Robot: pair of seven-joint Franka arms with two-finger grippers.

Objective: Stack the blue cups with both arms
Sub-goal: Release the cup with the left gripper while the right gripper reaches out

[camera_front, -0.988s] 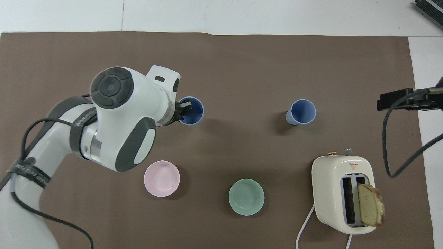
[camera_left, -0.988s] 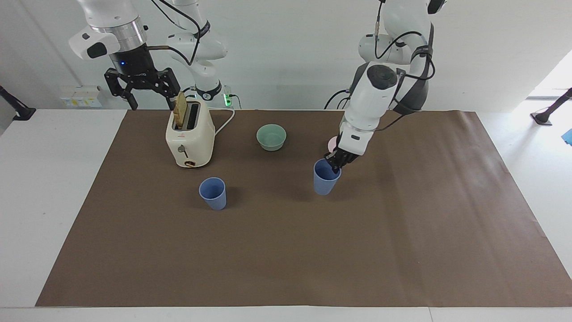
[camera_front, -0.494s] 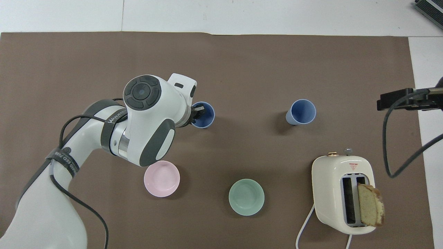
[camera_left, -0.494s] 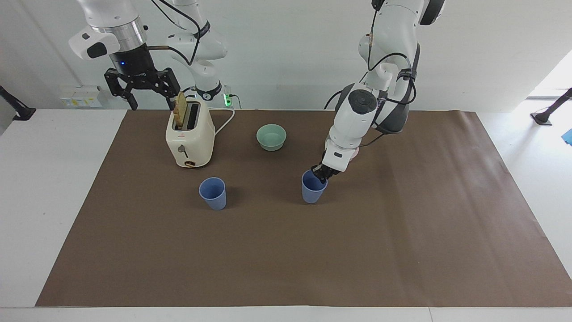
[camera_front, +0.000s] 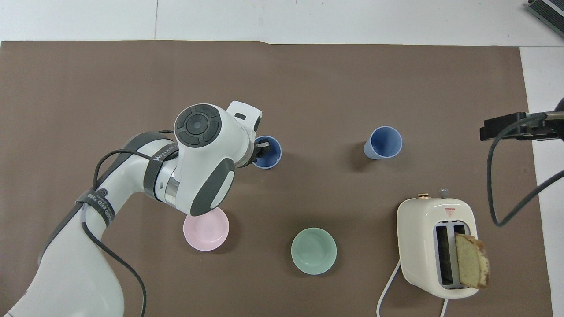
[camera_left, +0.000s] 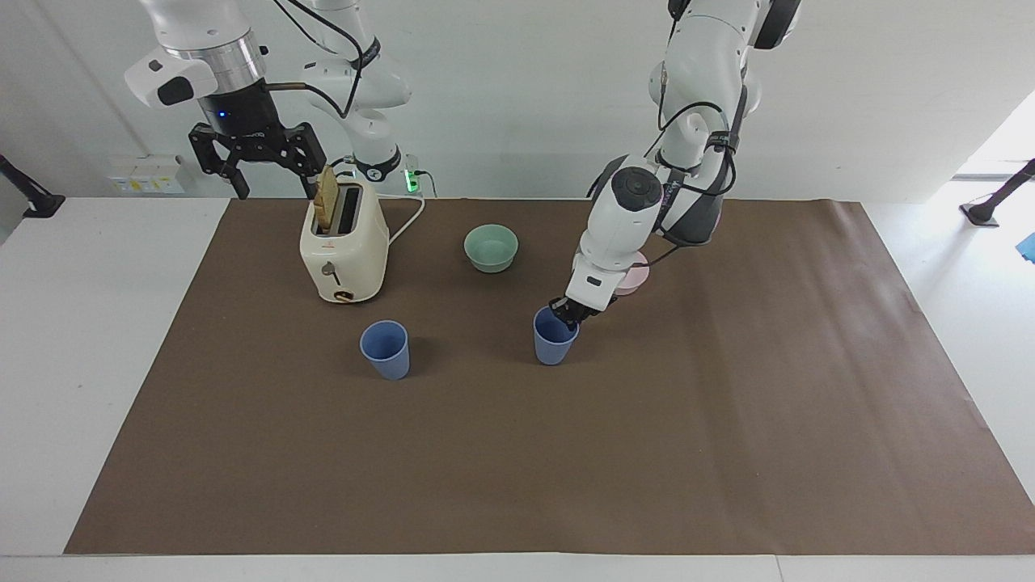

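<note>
— On the brown mat, where are the two blue cups?

— One blue cup (camera_left: 555, 336) stands upright near the middle of the mat, and the left gripper (camera_left: 568, 311) is clamped on its rim, one finger inside the cup and one outside. Its base seems to rest on the brown mat (camera_left: 728, 420), but I cannot tell for sure. The second blue cup (camera_left: 385, 349) stands alone, also upright, toward the right arm's end of the table, well apart from the first one.

— And the right gripper?

— The right gripper (camera_left: 272, 192) hangs in the air with its fingers wide apart, beside the slice of bread (camera_left: 326, 198); that arm waits.

— What else is on the mat?

— A cream toaster (camera_left: 343, 246) is nearer to the robots than the free cup, and the bread sticks up from one slot. A mint-green bowl (camera_left: 491, 246) lies between the toaster and the left arm. A pink bowl (camera_front: 206, 229) is partly hidden under the left arm, nearer to the robots than the held cup.
</note>
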